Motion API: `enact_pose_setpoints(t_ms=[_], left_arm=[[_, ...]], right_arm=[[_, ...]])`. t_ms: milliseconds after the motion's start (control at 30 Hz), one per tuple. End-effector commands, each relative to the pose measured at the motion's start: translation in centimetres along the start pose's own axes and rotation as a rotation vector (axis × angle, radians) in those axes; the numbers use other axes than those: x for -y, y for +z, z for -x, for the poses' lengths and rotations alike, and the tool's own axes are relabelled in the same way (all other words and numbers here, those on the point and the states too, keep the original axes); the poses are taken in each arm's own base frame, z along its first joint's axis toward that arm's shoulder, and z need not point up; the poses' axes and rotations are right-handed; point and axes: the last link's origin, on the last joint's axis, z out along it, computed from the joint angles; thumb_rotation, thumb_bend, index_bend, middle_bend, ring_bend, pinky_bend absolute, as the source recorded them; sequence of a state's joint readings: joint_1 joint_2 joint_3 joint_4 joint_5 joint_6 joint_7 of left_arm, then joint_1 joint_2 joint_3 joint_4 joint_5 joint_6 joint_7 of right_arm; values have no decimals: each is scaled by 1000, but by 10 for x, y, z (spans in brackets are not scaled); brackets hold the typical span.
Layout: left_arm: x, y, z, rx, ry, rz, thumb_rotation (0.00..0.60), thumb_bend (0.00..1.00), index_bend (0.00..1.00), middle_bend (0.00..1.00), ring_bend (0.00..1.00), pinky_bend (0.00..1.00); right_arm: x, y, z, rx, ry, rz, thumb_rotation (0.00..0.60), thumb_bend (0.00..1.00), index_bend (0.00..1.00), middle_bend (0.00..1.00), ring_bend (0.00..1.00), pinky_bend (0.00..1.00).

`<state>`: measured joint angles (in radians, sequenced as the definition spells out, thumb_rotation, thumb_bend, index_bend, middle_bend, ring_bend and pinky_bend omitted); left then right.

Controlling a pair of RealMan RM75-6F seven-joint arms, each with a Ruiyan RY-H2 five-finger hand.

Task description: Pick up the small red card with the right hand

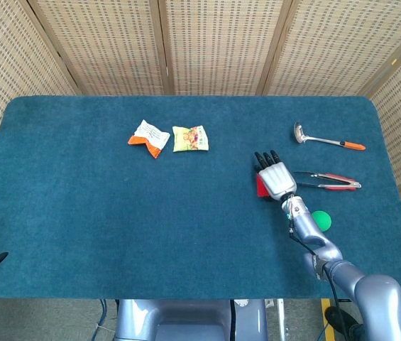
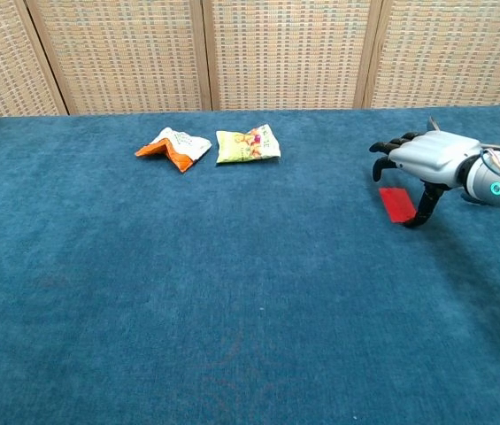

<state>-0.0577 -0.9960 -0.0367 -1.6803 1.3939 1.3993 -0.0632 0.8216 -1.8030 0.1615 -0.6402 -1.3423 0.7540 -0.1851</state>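
Right hand (image 2: pixel 422 164) palm-down over red card (image 2: pixel 396 204), fingers spread, holding nothing.

Two snack packets (image 1: pixel 149 137) (image 1: pixel 189 138) lie side by side on the blue tabletop (image 1: pixel 79 206); ladle (image 1: pixel 326 139), tongs (image 1: pixel 328 181) and a green ball (image 1: pixel 321 220) sit right.

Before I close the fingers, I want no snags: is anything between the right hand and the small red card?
No. In the chest view the right hand arches over the small red card with only bare blue cloth around it.
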Motion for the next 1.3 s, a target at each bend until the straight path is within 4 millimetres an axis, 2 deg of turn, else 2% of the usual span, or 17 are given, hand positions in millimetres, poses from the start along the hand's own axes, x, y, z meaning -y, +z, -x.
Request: enact_pose_setpoints(t_ms=[33,433,667,800,933,1300], left_arm=[[0,0,0,1,-1,0,600,0,0,0,0,0],[-1,-1,1,5,3,3,600,0,0,0,0,0],[-1,-1,1,7,4,3,600,0,0,0,0,0],[-2,-2,1,8,4,4,600,0,0,0,0,0],[-2,-3,2,10,4,8,600,0,0,0,0,0],[-2,-3,1,10,4,6,600,0,0,0,0,0]], right_arm=[[-1,3,-5,-25,13,16,600,326,245,0,0,0],[-10,-6,-25,-116,95,14,600,315,245,0,0,0],[-13,-22,-26,-48,136,-31,600,311,231,0,0,0],[-11,-32,-22,-15,117,-57,600,309,231,0,0,0],[-7,-36,-14,4,109,-64,600,260,253,0,0,0],[-1,-28,1,-42,98,-42,600,260,353,10,0,0]])
